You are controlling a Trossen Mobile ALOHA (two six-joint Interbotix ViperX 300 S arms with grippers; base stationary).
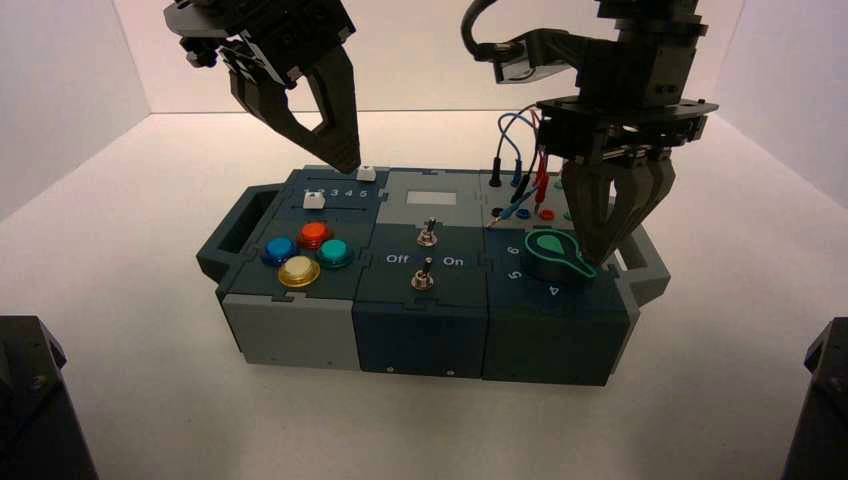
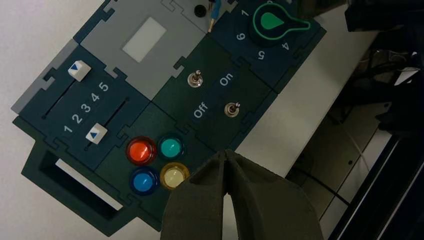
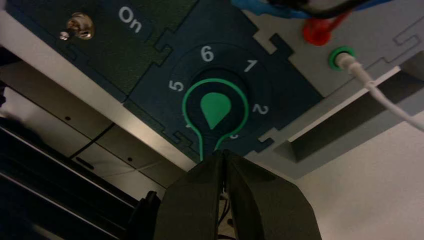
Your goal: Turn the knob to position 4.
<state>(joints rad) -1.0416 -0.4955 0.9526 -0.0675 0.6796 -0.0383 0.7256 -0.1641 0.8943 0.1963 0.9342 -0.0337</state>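
Observation:
The green teardrop knob [image 1: 553, 254] sits on the box's right module. It also shows in the right wrist view [image 3: 216, 107] and the left wrist view [image 2: 272, 21]. Its pointed tip aims toward the box's front right, a little past the white numeral 4 [image 1: 553, 290] [image 2: 285, 46] of the arc. In the right wrist view the tip covers most of the 3 and 4. My right gripper [image 1: 600, 255] [image 3: 222, 152] is shut, with its fingertips right at the knob's pointed tip. My left gripper [image 1: 345, 160] [image 2: 226, 152] is shut and empty, raised above the slider module.
Two white sliders [image 1: 314, 200] [image 1: 366, 173] sit at the back left, with several coloured push buttons [image 1: 300, 270] in front of them. Two metal toggle switches [image 1: 427, 235] [image 1: 423, 278] stand in the middle module. Wires and plugs [image 1: 520, 180] stand just behind the knob.

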